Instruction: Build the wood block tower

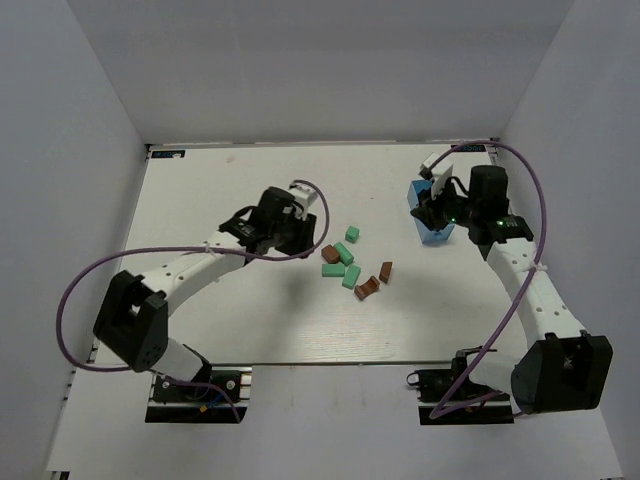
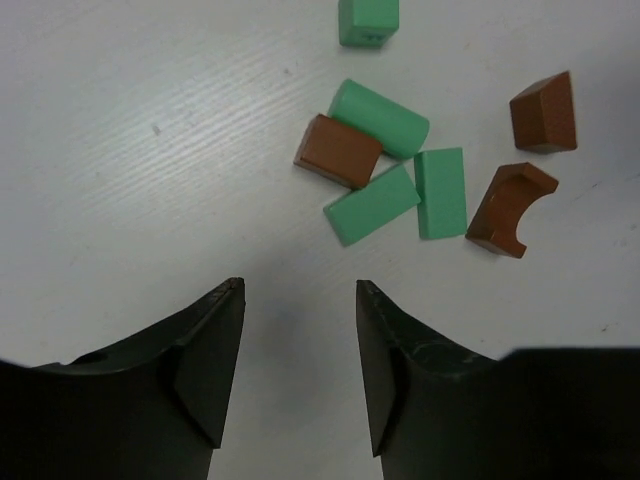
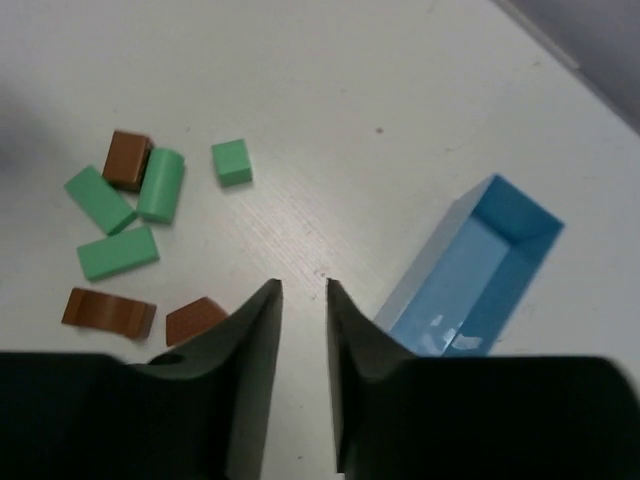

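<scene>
Several wood blocks lie loose in one patch mid-table, with no tower standing. In the left wrist view I see a brown block (image 2: 338, 150), a green cylinder (image 2: 380, 118), two green bars (image 2: 372, 205), a green cube (image 2: 368, 20), a brown arch (image 2: 510, 208) and a brown wedge (image 2: 543, 112). The top view shows the same patch of blocks (image 1: 350, 262). My left gripper (image 2: 300, 290) is open and empty, just left of the blocks (image 1: 300, 238). My right gripper (image 3: 303, 288) has its jaws a narrow gap apart and empty, and hangs by the blue box (image 1: 425, 215).
A small blue open-topped box (image 3: 470, 270) lies empty at the right, beside my right gripper; it also shows in the top view (image 1: 437, 235). White walls enclose the white table (image 1: 250, 320) on three sides.
</scene>
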Motion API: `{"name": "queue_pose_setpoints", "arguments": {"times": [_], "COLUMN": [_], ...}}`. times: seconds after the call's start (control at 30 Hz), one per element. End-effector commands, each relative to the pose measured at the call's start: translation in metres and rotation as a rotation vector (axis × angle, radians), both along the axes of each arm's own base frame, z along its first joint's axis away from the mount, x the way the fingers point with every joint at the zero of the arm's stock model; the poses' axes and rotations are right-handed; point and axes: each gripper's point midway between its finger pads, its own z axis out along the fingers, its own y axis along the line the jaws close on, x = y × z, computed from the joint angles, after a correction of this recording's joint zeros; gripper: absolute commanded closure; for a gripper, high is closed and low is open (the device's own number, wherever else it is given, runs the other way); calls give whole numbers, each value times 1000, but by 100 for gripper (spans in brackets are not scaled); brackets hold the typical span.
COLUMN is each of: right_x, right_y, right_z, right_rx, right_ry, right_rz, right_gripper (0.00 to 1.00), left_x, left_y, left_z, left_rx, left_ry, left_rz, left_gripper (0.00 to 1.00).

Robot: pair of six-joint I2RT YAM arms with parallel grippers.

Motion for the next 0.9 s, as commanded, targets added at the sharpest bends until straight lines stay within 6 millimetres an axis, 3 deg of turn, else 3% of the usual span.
{"name": "queue_pose_setpoints", "arguments": {"times": [0.0, 0.17, 0.2, 0.27, 0.4, 0.5, 0.87], "right_x": [-10, -12, -12, -16, -23, -28, -35], "right_y": [16, 16, 16, 16, 17, 16, 18], "right_z": [-18, -17, -14, -12, -8, -6, -4], "right_rx": [12, 25, 32, 40, 51, 57, 68], "right_ry": [63, 63, 52, 46, 30, 22, 9], "right_rz": [31, -26, -28, -29, -18, -13, 9], "right_gripper": [66, 64, 62, 61, 58, 58, 55], "left_x": [2, 16, 17, 25, 22, 27, 33], "left_y": [-5, -32, -36, -43, -60, -72, -80], "left_z": [-7, -14, -27, -28, -51, -53, -63], "left_rx": [84, 86, 112, 114, 137, 103, 71], "left_ry": [16, 34, 59, 77, 130, 140, 160], "left_rz": [104, 216, 228, 290, 319, 360, 446], "left_gripper": [41, 42, 42, 42, 39, 38, 34]}}
